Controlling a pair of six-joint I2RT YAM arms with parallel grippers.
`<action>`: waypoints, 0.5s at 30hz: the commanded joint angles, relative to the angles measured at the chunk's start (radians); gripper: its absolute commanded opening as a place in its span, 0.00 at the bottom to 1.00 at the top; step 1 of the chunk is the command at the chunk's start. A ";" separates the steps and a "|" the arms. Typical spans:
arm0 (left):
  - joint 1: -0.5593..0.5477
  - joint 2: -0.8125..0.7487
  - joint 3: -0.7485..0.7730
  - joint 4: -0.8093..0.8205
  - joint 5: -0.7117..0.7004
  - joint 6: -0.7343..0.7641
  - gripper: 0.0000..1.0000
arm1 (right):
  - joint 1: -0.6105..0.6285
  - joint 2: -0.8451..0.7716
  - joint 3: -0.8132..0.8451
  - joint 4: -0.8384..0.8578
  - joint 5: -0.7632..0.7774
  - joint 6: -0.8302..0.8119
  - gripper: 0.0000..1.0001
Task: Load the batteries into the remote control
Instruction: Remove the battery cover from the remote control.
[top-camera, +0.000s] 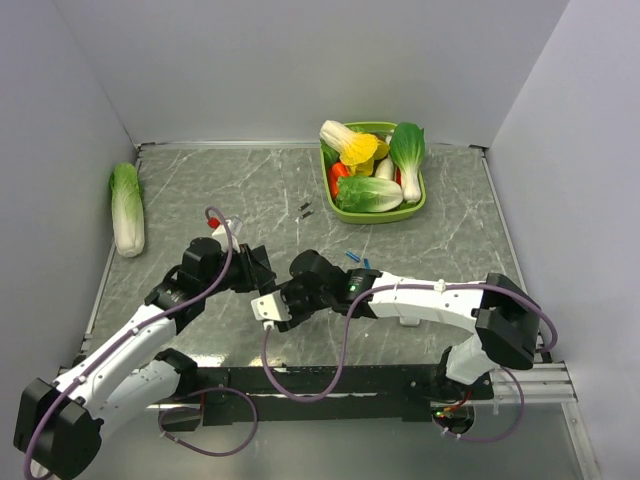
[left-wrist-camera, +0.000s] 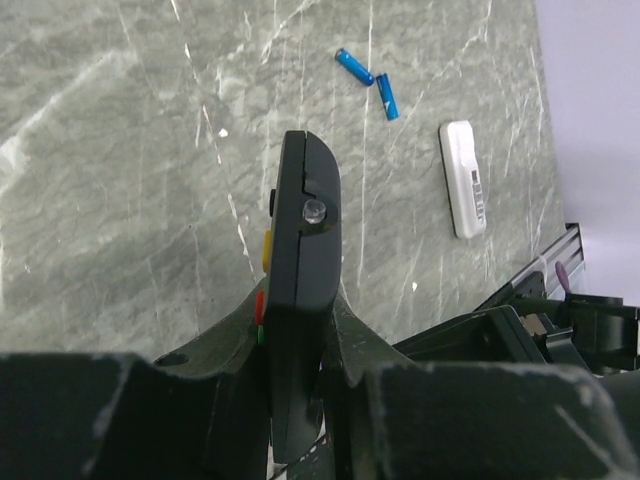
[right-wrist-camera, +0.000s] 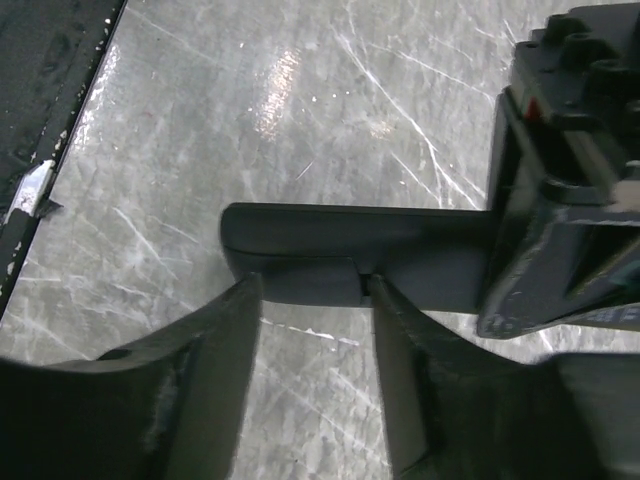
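Observation:
The black remote control (left-wrist-camera: 300, 250) is held on its edge above the table, with my left gripper (left-wrist-camera: 300, 335) shut on its lower part. In the right wrist view the same remote control (right-wrist-camera: 350, 240) lies across the frame. My right gripper (right-wrist-camera: 312, 285) stands open at its long edge. One fingertip is at the end of a raised panel section and the other is at the notch beside it. Both bright-blue batteries (left-wrist-camera: 355, 66) (left-wrist-camera: 386, 96) lie loose on the table beyond the remote, close together, and they also show from above (top-camera: 357, 258).
A white remote (left-wrist-camera: 463, 180) lies on the table right of the batteries. A green basket (top-camera: 375, 213) of vegetables sits at the back, with two tiny dark bits (top-camera: 305, 210) left of it. A napa cabbage (top-camera: 127, 208) lies by the left wall.

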 joint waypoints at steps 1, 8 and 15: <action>-0.007 -0.063 0.059 0.221 0.056 -0.055 0.01 | 0.013 0.062 -0.002 -0.189 -0.114 0.008 0.47; -0.004 -0.071 0.061 0.185 -0.025 -0.009 0.01 | 0.016 0.053 0.001 -0.218 -0.145 0.008 0.36; -0.006 -0.086 0.061 0.162 -0.104 0.048 0.01 | 0.016 0.042 0.009 -0.258 -0.174 0.008 0.25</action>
